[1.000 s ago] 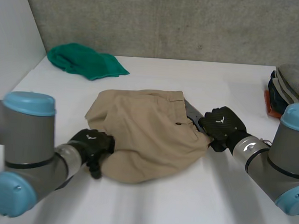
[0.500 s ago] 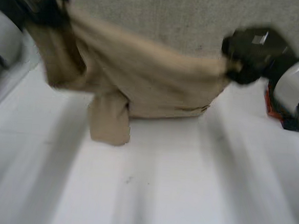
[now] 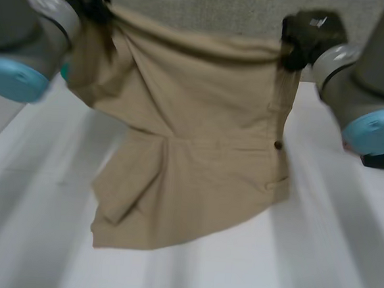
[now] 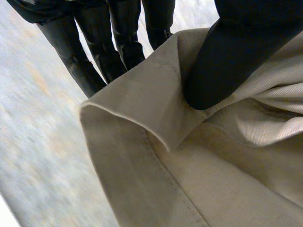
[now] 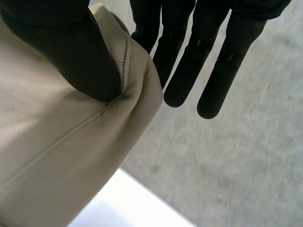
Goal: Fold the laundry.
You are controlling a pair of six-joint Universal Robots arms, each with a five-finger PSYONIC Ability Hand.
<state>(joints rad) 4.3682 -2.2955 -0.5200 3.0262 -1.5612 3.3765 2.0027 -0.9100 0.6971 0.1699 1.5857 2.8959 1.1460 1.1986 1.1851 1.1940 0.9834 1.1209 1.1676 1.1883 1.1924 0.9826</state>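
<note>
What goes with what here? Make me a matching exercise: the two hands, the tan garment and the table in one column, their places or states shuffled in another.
Column one:
1. left hand
2. right hand
3. tan garment
4. table

Column two:
A. white, lying below the hanging cloth
B. pinches the top corner on the side with the dark button
C. hangs spread in the air between two hands
D. pinches the top corner on the side away from the button

Pairs: 1-D, 2-B, 3-C, 4-A

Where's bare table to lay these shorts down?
Bare white table in front of and either side of the hanging tan shorts, pinched by left hand and right hand. Crowded only at the right edge, by a dark item, and at the back left, by a green cloth.
</note>
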